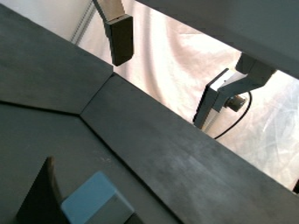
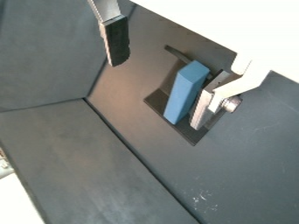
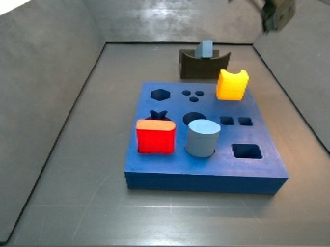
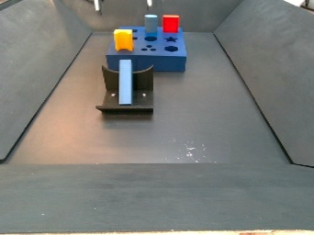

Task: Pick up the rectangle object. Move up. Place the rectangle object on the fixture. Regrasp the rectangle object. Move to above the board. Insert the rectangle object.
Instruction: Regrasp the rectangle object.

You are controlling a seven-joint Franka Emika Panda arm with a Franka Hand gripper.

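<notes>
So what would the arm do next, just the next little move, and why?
Probably come down toward the bar to grasp it again. The bar rests on the fixture, with nothing holding it. The gripper hangs above with its fingers apart and nothing between them, and the bar is not in the board yet.

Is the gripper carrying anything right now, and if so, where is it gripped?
Nothing is held. The gripper is open and raised above the floor, with empty space between its fingers. The bar rests on the fixture, clear of the fingers.
</notes>
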